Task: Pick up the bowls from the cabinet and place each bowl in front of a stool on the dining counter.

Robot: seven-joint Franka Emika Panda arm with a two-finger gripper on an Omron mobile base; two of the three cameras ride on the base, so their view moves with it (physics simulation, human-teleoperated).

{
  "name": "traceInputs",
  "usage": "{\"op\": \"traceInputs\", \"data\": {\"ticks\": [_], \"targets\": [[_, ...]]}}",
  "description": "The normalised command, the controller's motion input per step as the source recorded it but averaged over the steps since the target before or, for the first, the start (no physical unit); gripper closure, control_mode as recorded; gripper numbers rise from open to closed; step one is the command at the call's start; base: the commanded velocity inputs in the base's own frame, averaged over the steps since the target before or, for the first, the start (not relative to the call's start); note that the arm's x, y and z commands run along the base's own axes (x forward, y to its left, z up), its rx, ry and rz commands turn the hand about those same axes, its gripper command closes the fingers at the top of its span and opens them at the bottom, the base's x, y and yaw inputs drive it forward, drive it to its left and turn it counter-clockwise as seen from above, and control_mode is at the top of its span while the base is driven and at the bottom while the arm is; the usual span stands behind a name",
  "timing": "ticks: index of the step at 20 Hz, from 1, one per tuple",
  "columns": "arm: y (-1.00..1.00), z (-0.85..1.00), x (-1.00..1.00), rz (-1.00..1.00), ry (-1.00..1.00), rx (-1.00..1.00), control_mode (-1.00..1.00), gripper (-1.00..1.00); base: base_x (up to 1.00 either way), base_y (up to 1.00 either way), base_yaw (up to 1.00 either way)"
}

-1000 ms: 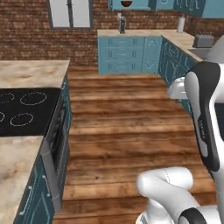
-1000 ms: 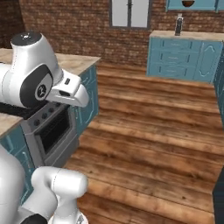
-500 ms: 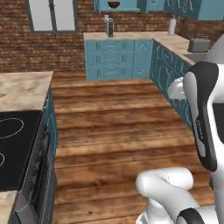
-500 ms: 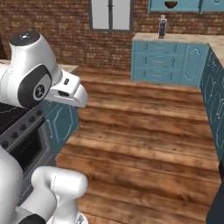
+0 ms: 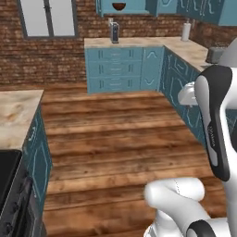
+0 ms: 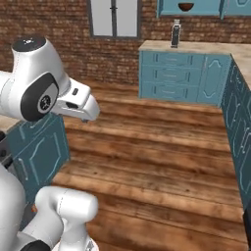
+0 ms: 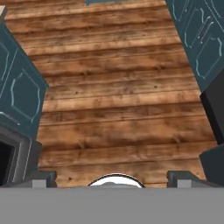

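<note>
Standing well back, I saw the gripper (image 7: 111, 177) spread and empty; one brown bowl (image 5: 119, 6) sat in the cabinet (image 5: 132, 10) at twelve o'clock, nothing yet fetched.

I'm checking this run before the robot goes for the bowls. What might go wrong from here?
The reddish-brown bowl sits high in the open wall cabinet, far across the floor; the reach will probably be a stretch. A dark coffee machine stands on the counter just below it and might get knocked. The gripper is open and empty, pointing down at the floor, so it must swing up without hitting the cabinet doors.
</note>
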Motion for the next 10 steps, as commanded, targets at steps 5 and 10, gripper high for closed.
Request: {"op": "traceInputs", "data": {"ticks": [5,10], "targets": [[0.0,0.0,0.0,0.0,0.0,0.0,1.0,-1.0,1.0,-0.29,0.0],[0.0,0.0,0.0,0.0,0.0,0.0,1.0,-1.0,1.0,-0.23,-0.02]]}}
